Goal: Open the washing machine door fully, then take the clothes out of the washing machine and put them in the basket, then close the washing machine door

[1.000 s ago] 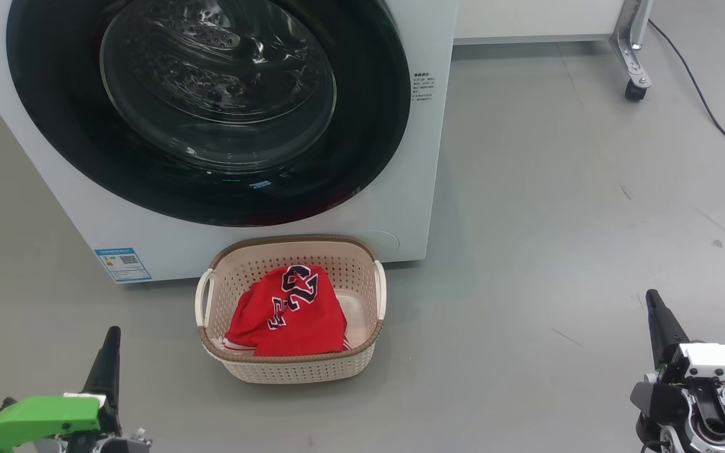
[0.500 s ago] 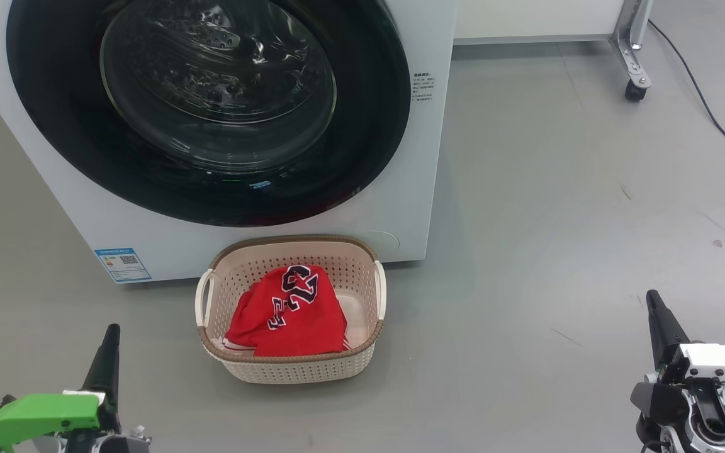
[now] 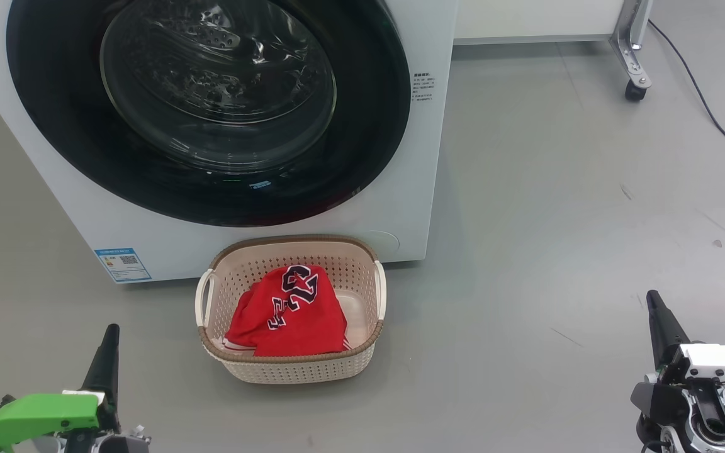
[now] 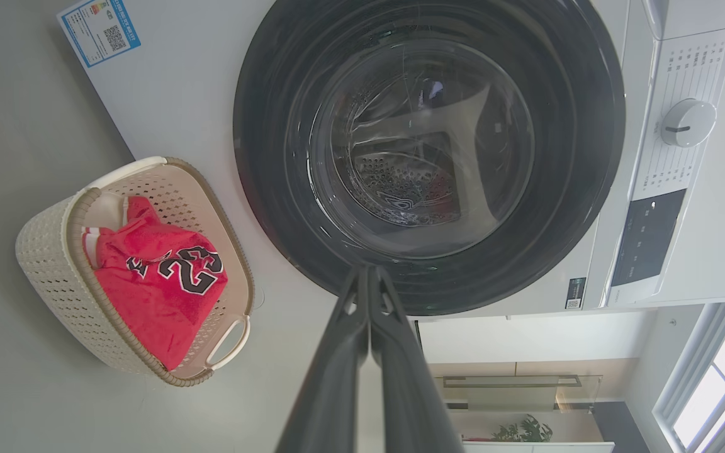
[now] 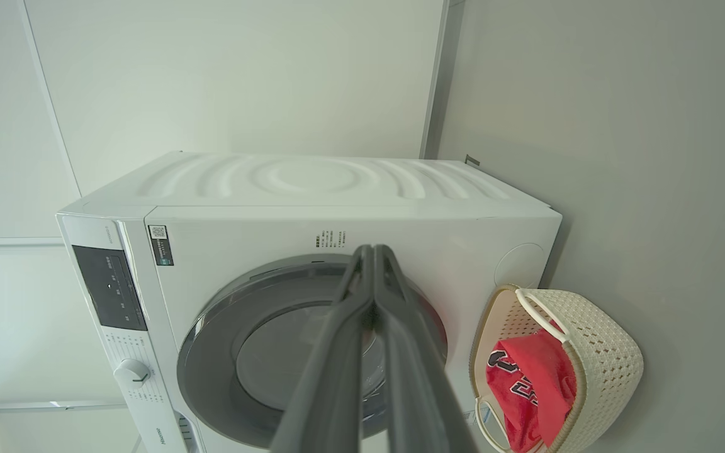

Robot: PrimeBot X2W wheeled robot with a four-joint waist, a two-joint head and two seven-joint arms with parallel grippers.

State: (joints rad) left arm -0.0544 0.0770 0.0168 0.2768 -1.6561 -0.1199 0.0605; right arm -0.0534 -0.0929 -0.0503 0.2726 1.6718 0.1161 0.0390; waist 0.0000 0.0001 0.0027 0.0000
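Your left gripper [image 3: 111, 332] sits low at 7 o'clock, your right gripper [image 3: 652, 297] at 4, both clenched and empty. The clothes [image 3: 290, 311] lie in the basket [image 3: 293, 241] at 6, before the closed washing machine door [image 3: 369, 126].

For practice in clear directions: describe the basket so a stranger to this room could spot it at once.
Find the big white washing machine with its round black-rimmed door. On the grey floor just in front of it stands the basket. It is cream perforated plastic with a brown rim and white handles, holding a red garment marked 23.
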